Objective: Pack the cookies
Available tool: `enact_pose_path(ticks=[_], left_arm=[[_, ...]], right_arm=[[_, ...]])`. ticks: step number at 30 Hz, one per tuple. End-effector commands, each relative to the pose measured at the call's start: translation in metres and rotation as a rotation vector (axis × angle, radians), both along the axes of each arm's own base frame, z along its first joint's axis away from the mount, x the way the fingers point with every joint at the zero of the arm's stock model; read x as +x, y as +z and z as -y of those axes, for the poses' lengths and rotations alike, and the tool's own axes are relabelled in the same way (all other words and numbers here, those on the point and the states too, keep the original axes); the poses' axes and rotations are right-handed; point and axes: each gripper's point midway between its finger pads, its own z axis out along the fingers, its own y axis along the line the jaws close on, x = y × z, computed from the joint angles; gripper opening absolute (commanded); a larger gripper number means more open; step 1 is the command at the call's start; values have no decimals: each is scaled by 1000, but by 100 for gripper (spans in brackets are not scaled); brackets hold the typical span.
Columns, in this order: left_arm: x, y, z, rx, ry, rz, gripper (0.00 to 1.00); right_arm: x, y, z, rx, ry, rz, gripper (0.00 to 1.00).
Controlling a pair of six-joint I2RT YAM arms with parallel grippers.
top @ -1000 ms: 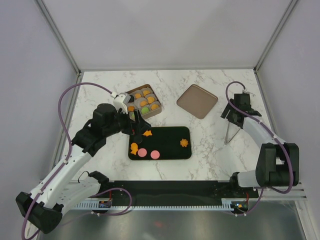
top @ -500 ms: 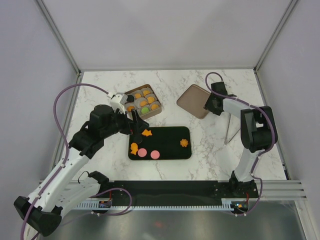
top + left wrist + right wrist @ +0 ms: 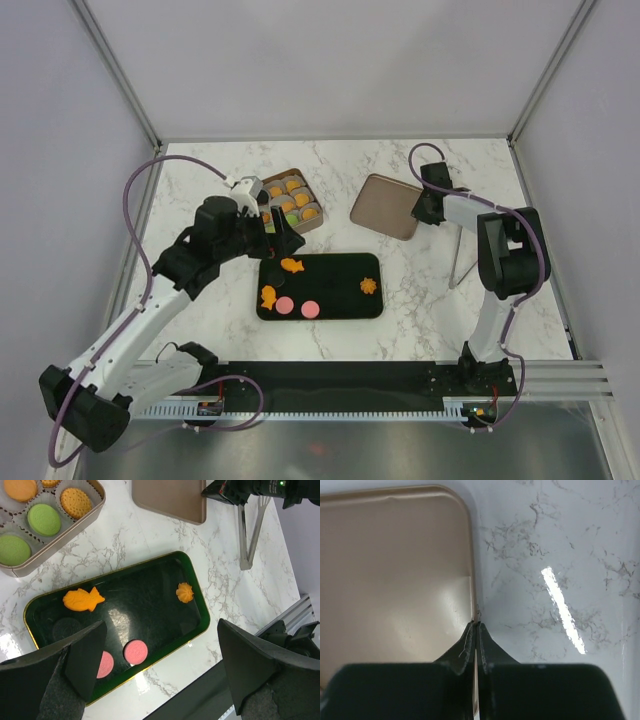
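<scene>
Six light, stiff, probably crumbly cookies lie on the dark tray nearer than the tin, best pinched gently across their rims, the left gripper hanging spread above them, the right gripper clamped on the edge of the lid.

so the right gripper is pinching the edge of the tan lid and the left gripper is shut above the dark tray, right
Not quite: the left gripper is open, spread wide above the dark tray, as the left wrist view shows. The right gripper is indeed pinching the edge of the tan lid.
</scene>
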Motion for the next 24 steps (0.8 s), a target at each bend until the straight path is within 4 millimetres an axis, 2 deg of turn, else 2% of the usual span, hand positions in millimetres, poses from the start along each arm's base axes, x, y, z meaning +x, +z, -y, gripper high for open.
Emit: enact_pose_path(ticks=[1, 3, 5, 6, 7, 9, 10, 14, 17, 19, 20, 22, 24], left_arm=[[26, 31, 14, -91, 33, 31, 100], [41, 23, 22, -85, 32, -2, 100], [56, 30, 26, -107, 33, -8, 100], [66, 19, 32, -115, 17, -50, 100], [73, 23, 35, -125, 14, -50, 100], [89, 7, 40, -126, 12, -101, 100], [97, 9, 43, -144, 6, -99, 100], [119, -8, 49, -170, 13, -147, 100], [132, -9, 60, -209, -3, -158, 100], [139, 1, 68, -237, -26, -146, 100], [144, -4, 71, -236, -26, -159, 100], [151, 4, 76, -252, -35, -148, 100], [155, 1, 82, -265, -54, -170, 100]], right_arm=[[10, 5, -5, 14, 30, 19, 0], [12, 17, -8, 30, 49, 37, 0], [15, 32, -13, 54, 72, 60, 0], [16, 37, -16, 79, 85, 68, 0], [18, 44, -19, 96, 94, 79, 0], [22, 63, -24, 120, 111, 115, 0], [21, 68, -29, 143, 132, 119, 0], [18, 97, -41, 198, 177, 164, 0], [11, 110, -53, 238, 218, 178, 0], [7, 118, -63, 246, 241, 192, 0], [3, 126, -65, 247, 251, 203, 0], [-3, 134, -78, 254, 278, 216, 0], [-11, 144, -90, 280, 303, 230, 0]])
